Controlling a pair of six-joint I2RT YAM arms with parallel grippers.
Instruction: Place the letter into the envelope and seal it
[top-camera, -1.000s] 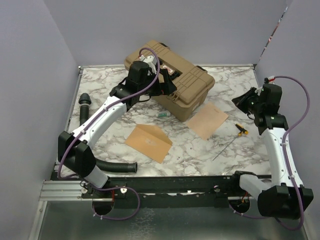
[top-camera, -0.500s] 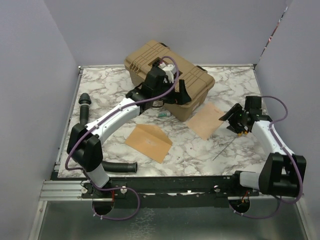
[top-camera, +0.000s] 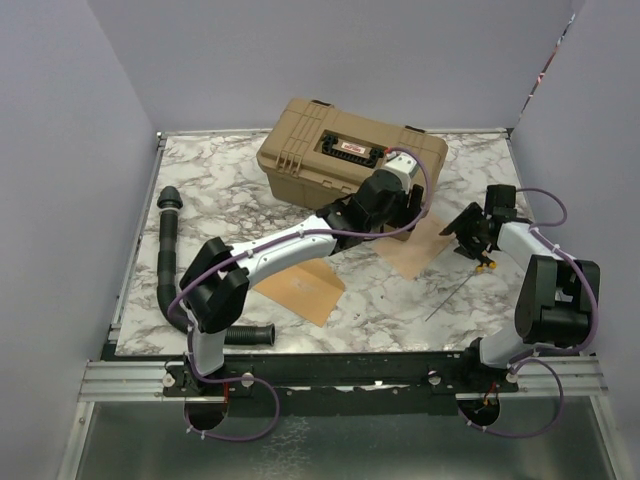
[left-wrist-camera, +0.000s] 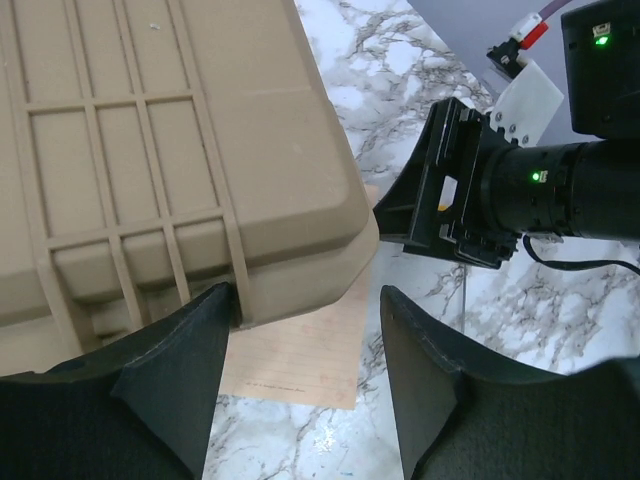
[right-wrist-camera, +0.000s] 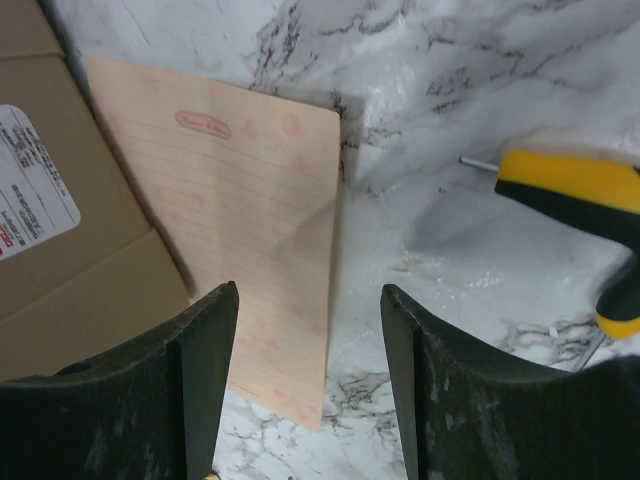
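Crowding the ribbed tan plastic case (top-camera: 345, 160): kraft-brown flapped envelope (top-camera: 305, 290) lies off its near side, and the pale pinkish lined letter (right-wrist-camera: 250, 230) touches its right corner. Left gripper (left-wrist-camera: 305, 300) and right gripper (right-wrist-camera: 307, 300) have fingers apart, empty. Risk: the grippers collide, or the letter gets shoved under the case.

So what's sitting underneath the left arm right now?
From above, the left arm crosses the envelope, and the left gripper hangs over the letter beside the case. The envelope's far edge and part of the letter are covered, so they cannot be seen.
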